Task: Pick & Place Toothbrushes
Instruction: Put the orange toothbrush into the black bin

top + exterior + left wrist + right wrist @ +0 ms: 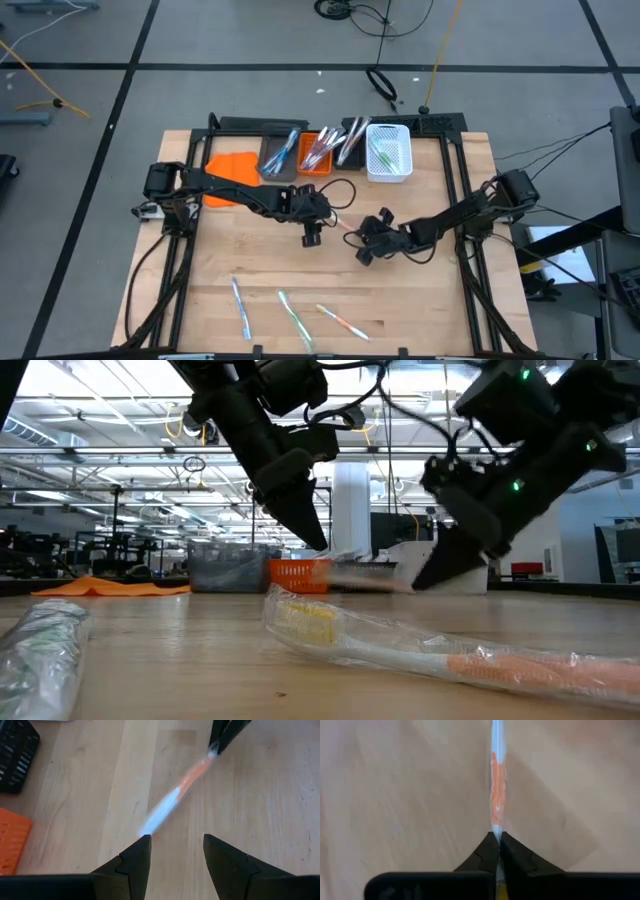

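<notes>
A white toothbrush with an orange grip (172, 795) hangs blurred between my two grippers, over the middle of the table (346, 226). My right gripper (496, 839) is shut on it and shows in the high view (364, 243). My left gripper (177, 852) is open. Its fingers stand just short of the brush's free white end, and in the high view it is to the left of the brush (311, 236). Three more wrapped toothbrushes lie flat near the table's near edge (240, 305), (293, 316), (341, 321). Others stand in the bins at the far edge. My right gripper pinches the toothbrush between its two fingertips (490, 845), at the end next to the orange grip (496, 815). The brush runs straight out ahead, along the fingers, toward my left gripper. In the low view it looks lifted off the table and about level (365, 575).
A row of bins stands at the far edge: grey (278, 157), orange (317, 155), black (350, 138) and white mesh (389, 153). A flat orange piece (230, 166) lies left of them. Bare wood spreads between the grippers and the near toothbrushes.
</notes>
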`<state>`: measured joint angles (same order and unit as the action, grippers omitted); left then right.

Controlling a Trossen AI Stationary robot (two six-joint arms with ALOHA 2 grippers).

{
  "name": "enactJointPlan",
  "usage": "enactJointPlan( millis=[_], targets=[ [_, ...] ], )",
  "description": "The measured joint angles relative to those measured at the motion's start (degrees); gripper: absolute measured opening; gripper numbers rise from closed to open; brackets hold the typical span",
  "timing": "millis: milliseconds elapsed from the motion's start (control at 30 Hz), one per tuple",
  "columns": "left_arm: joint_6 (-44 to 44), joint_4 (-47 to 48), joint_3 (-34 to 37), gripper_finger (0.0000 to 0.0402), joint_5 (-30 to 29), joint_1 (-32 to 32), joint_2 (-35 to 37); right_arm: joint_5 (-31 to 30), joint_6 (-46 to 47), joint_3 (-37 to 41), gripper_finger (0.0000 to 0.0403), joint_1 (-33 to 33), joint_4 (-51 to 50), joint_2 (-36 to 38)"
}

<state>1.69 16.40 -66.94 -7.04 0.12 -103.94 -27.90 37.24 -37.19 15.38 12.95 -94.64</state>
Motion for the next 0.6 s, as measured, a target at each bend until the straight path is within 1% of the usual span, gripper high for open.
enactJointPlan(
  millis=[233, 333, 467, 600],
  targets=[
    [1.5, -0.3, 0.0, 0.0184, -0.2, 0.0, 0.0, -7.6, -3.3, 0.0, 0.0002, 0.0, -0.9, 7.5],
    [2.0, -0.9, 0.0, 0.0184, -0.6, 0.0, 0.1, -11.2, -3.9, 0.0, 0.0002, 0.0, -2.8, 10.9],
    [2.1, -4.7, 0.0, 0.0184, -0.6, 0.0, 0.1, -15.6, -5.5, 0.0, 0.0001, 0.0, -3.3, 14.6],
    [2.3, -9.6, 0.0, 0.0184, -0.6, 0.0, 0.2, -17.6, -7.6, 0.0, 0.0001, 0.1, -3.7, 17.3]
  ],
)
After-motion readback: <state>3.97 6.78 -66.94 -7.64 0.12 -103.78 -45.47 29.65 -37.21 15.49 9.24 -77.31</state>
